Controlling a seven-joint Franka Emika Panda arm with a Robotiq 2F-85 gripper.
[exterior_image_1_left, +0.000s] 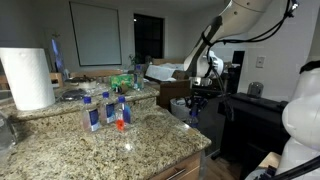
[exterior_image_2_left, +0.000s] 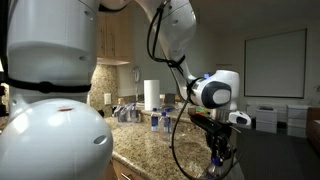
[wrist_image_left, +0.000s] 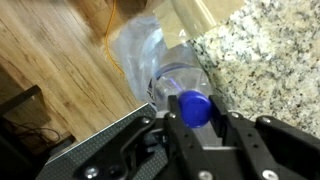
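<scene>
In the wrist view my gripper (wrist_image_left: 196, 120) is shut on a clear plastic bottle (wrist_image_left: 150, 55) just below its blue cap (wrist_image_left: 194, 107), one finger on each side of the neck. The bottle hangs beside the edge of the granite counter (wrist_image_left: 270, 50), over the wooden floor (wrist_image_left: 55, 60). In both exterior views the gripper (exterior_image_1_left: 194, 104) (exterior_image_2_left: 219, 150) is off the counter's end, a little higher than its top, and the bottle (exterior_image_1_left: 193, 113) shows only as a small blue-tinged shape.
Several small blue-capped bottles (exterior_image_1_left: 94, 114) and a red-based one (exterior_image_1_left: 121, 119) stand on the granite counter (exterior_image_1_left: 150, 140). A paper towel roll (exterior_image_1_left: 27, 78) stands at its far end. A dark cabinet (exterior_image_1_left: 255, 115) is just beyond the gripper.
</scene>
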